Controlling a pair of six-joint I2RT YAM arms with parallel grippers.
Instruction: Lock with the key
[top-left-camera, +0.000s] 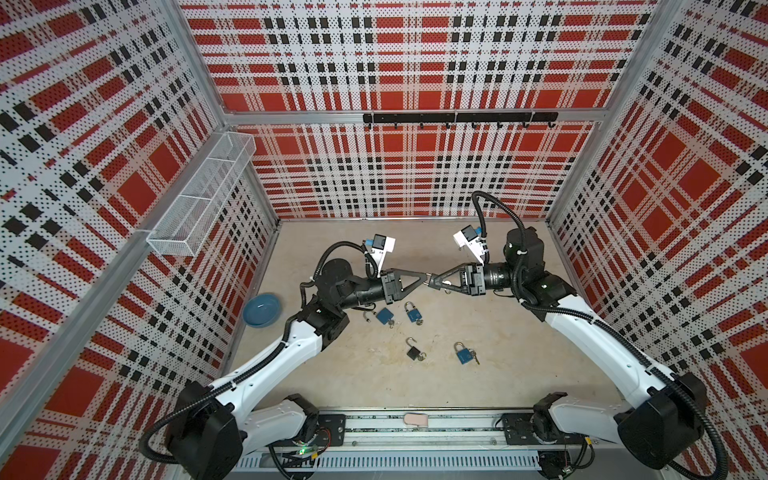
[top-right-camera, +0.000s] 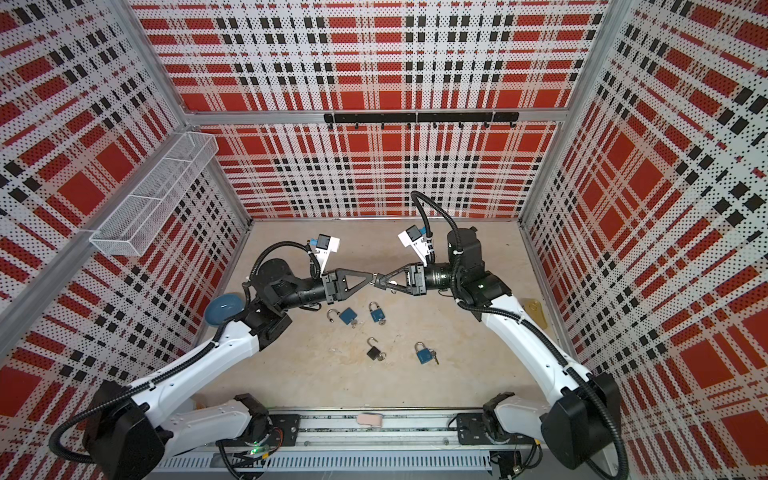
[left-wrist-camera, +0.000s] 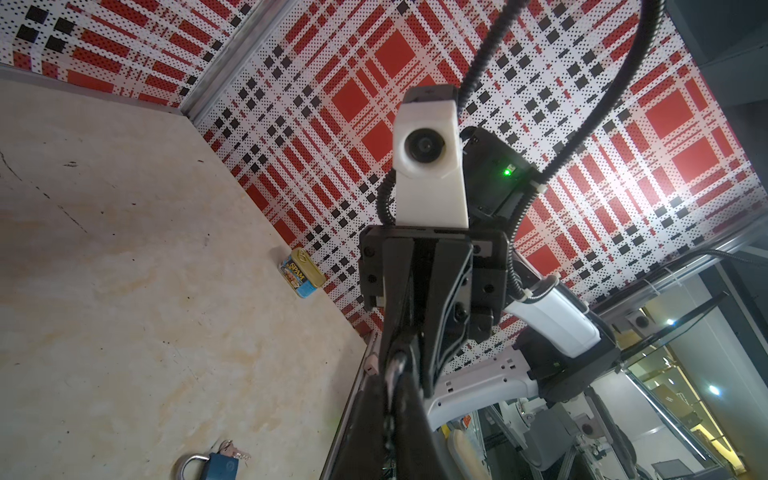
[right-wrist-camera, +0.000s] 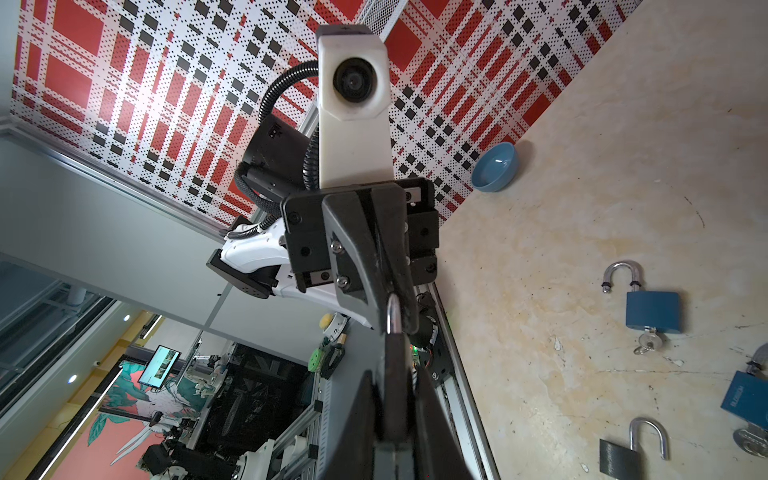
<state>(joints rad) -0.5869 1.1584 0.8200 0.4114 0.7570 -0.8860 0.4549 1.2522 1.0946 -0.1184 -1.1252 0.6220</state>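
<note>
Both arms meet tip to tip in mid-air above the table (top-left-camera: 519, 374), and what I care about is the line between them. The padlock (right-wrist-camera: 395, 374) lies with its long axis along that line, its dark body toward the right arm and its shackle (right-wrist-camera: 392, 316) pointing at the left. The right gripper (top-left-camera: 434, 281) is clamped on the body. The left gripper (top-left-camera: 423, 275) has its fingers pressed together on the shackle's crown. Seating it, I judge, means pushing one straight toward the other along that axis, with no sideways drift. I can't pick out the key for certain (a pale glint (top-left-camera: 446, 284) under the right fingers may be it).
</note>
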